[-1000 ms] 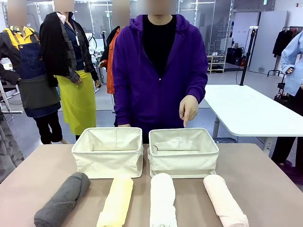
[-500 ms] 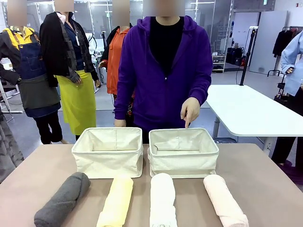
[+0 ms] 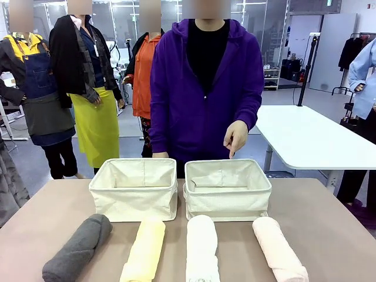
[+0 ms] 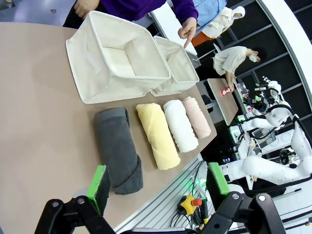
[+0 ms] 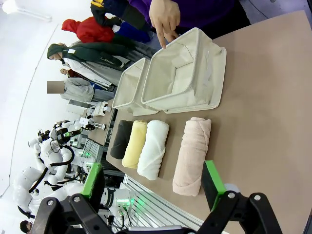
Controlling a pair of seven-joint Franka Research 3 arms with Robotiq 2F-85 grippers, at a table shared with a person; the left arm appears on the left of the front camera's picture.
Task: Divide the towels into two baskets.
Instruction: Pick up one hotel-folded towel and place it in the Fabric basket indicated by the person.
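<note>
This looks like a robotics lab in an open hall. The brown worktop (image 3: 329, 211) sits on an aluminium frame (image 4: 156, 208) with a red stop button (image 4: 196, 202) at its near edge. Far right stand a white table (image 3: 305, 138) and glass partitions (image 3: 258, 23) over a grey floor (image 3: 129, 147).

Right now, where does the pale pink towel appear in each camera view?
Front view: pale pink towel, bottom right, rightmost roll.
Left wrist view: pale pink towel right of centre, end of row.
Right wrist view: pale pink towel lower centre, right end of row.
Landmark: white towel lies beside it.
</note>
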